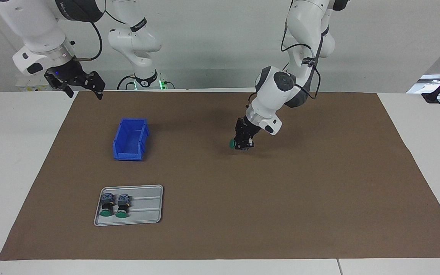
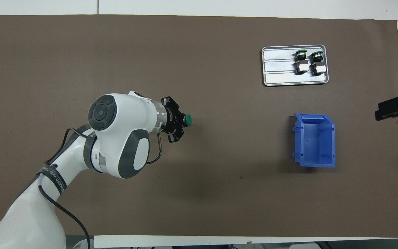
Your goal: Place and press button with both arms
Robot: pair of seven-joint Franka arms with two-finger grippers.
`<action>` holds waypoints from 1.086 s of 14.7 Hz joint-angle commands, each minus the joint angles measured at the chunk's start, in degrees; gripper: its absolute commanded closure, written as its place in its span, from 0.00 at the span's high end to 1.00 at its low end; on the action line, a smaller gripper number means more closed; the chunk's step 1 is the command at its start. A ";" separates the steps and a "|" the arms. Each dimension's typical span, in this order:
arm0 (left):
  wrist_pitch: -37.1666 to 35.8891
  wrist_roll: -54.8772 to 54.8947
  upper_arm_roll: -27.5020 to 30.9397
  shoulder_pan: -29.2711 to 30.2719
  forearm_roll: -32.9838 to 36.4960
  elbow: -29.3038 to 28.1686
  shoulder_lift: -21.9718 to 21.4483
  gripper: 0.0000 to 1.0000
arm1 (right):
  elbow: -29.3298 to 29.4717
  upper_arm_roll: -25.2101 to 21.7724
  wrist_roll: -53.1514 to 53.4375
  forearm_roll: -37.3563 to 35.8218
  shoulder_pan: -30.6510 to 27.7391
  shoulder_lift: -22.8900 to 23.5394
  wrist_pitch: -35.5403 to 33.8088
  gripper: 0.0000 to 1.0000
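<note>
Gripping the button point(image 1: 233, 143) with its round green cap poking out sideways, the left gripper point(image 1: 244, 144) jaws hang over the brown table point(image 1: 281, 198). The right gripper point(image 1: 80, 86) waits, jaws spread.

Your left arm point(image 1: 277, 82) comes down from the top right of centre in the facing view, bending at the elbow so the wrist tilts toward the frame's middle. Your left gripper point(image 1: 243, 143) sits low at centre frame, fingers closed on a green-capped button point(image 1: 232, 143); overhead it lies left of centre point(image 2: 180, 121). Your right arm point(image 1: 40, 34) waits at the upper left, its gripper point(image 1: 82, 89) raised with fingers spread apart, showing at the overhead view's right edge point(image 2: 397, 107).
</note>
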 commanded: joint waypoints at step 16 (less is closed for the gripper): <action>-21.45 48.49 0.64 13.53 -34.56 -8.39 -7.23 0.02 | -0.90 0.27 -1.07 -0.12 -0.45 -1.01 -0.01 1.00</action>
